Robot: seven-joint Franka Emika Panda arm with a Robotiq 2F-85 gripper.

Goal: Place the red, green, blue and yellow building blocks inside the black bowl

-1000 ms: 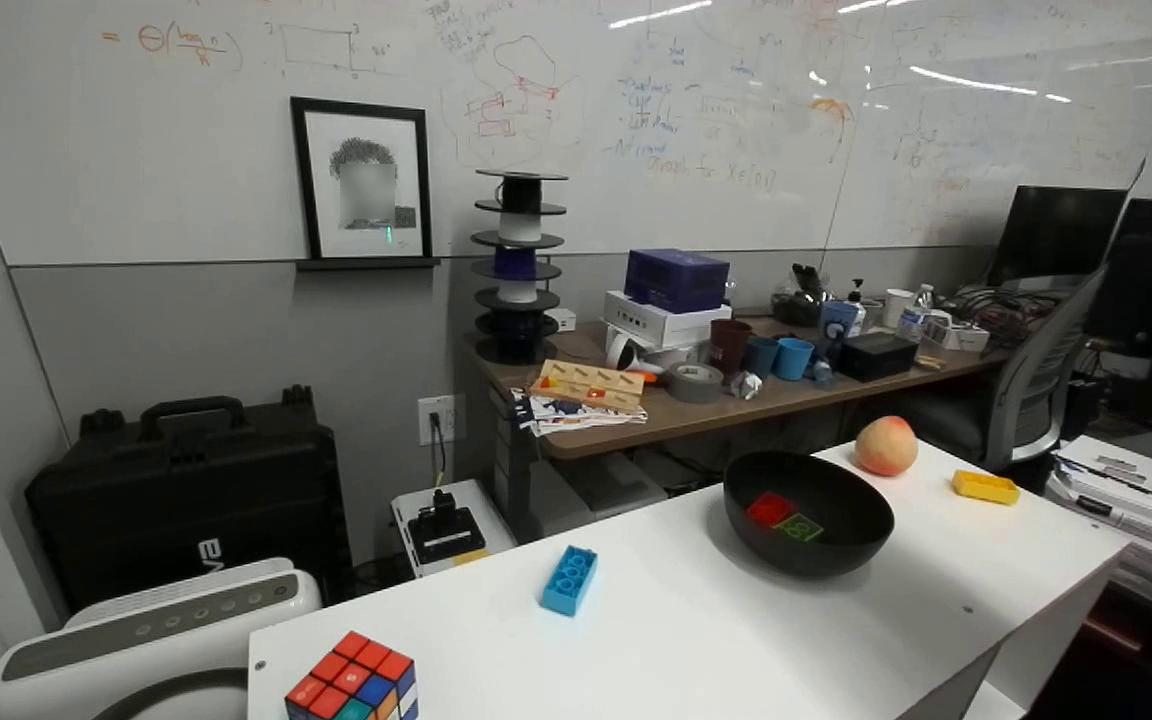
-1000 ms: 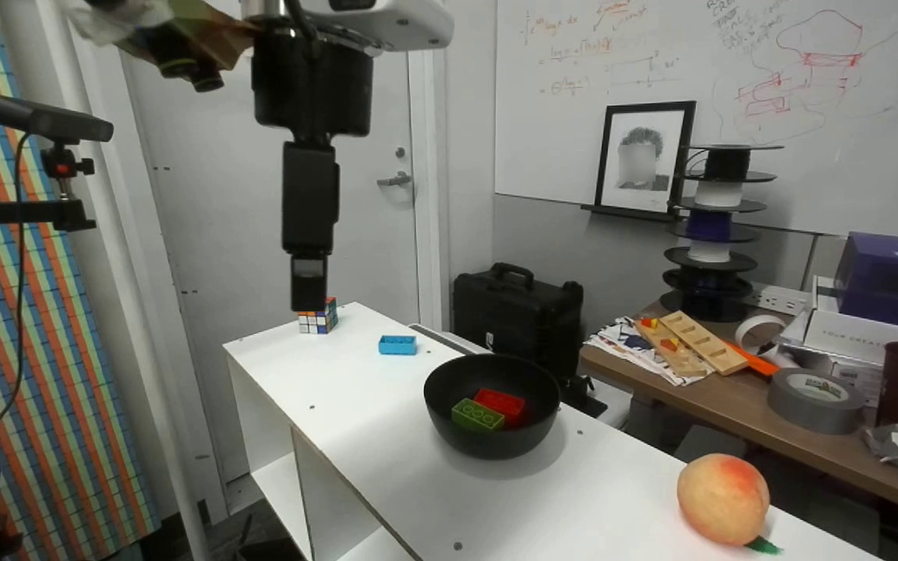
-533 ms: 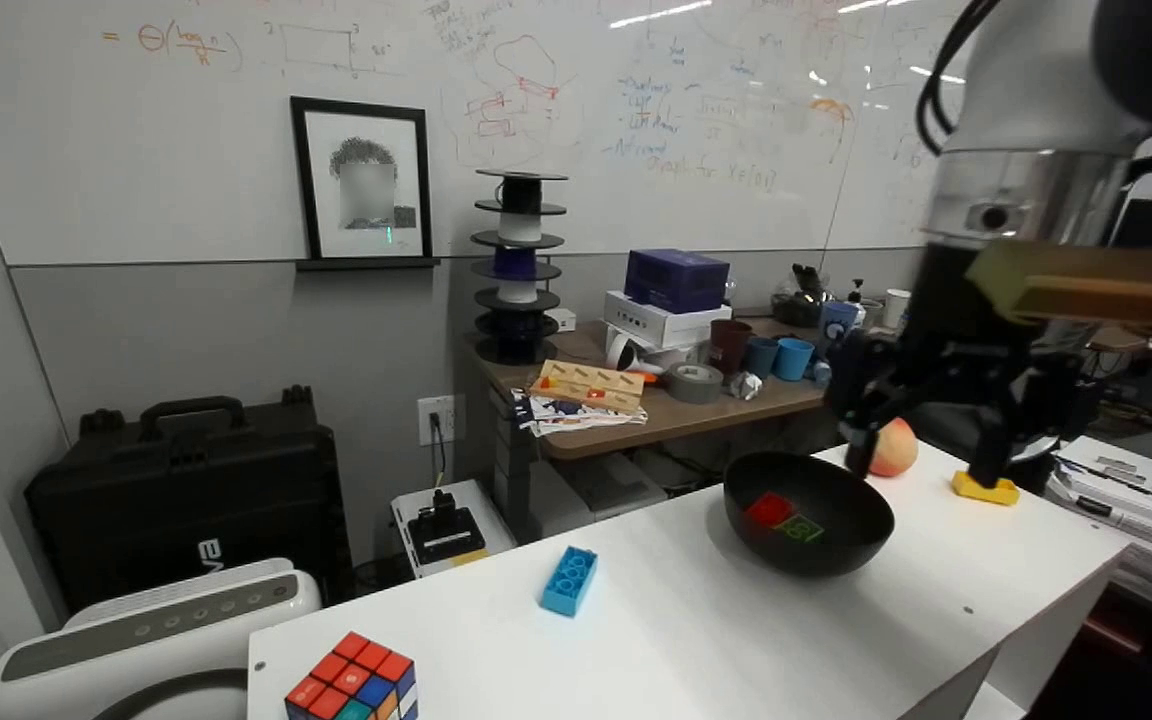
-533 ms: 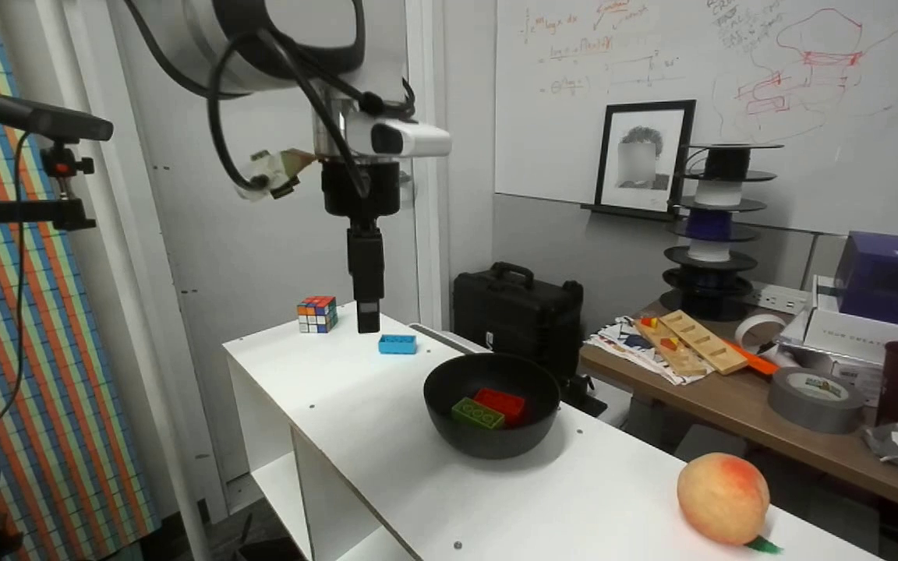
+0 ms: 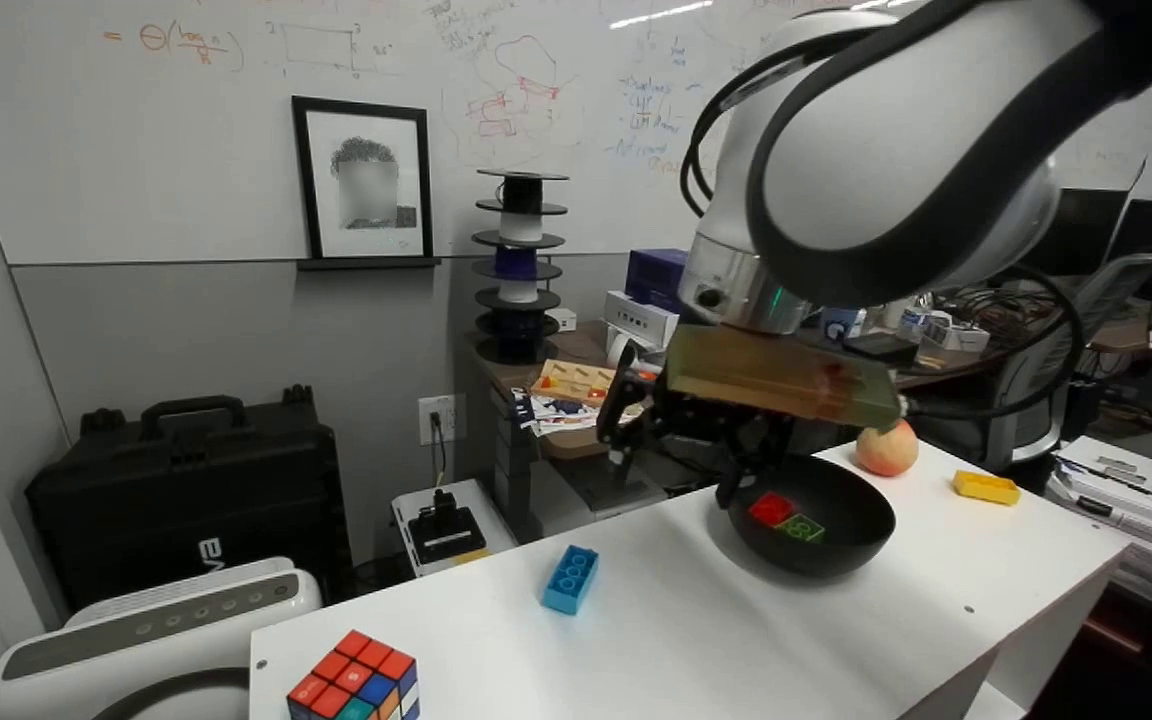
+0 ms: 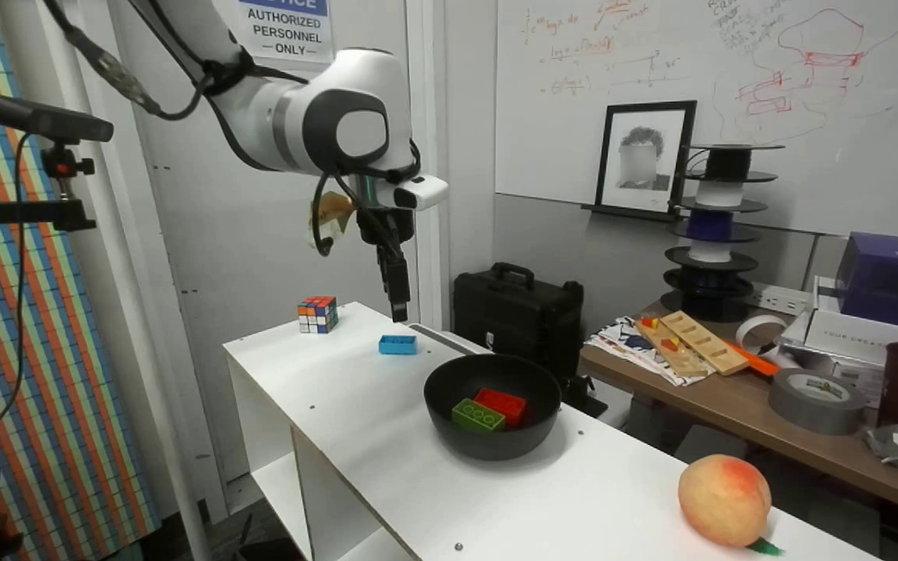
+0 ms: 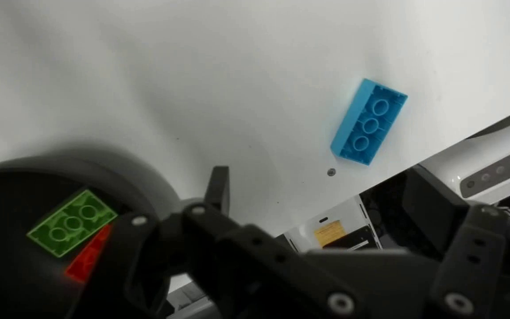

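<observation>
The black bowl stands on the white table and holds the red block and the green block; both also show in the wrist view. The blue block lies on the table between the bowl and the Rubik's cube, hollow side up; it also shows in the wrist view. The yellow block lies beyond the bowl near the table's far end, in an exterior view only. My gripper is open and empty, above table height between the bowl and the blue block. Its fingers are spread in the wrist view.
A Rubik's cube sits at one table end. A peach lies on the table past the bowl. The white table has an edge close to the blue block. A brown desk with boxes and tape stands behind.
My arm has come into an exterior view and swung past the bowl toward the blue block's side, with the gripper lower and tilted. The bowl and blocks have not moved.
</observation>
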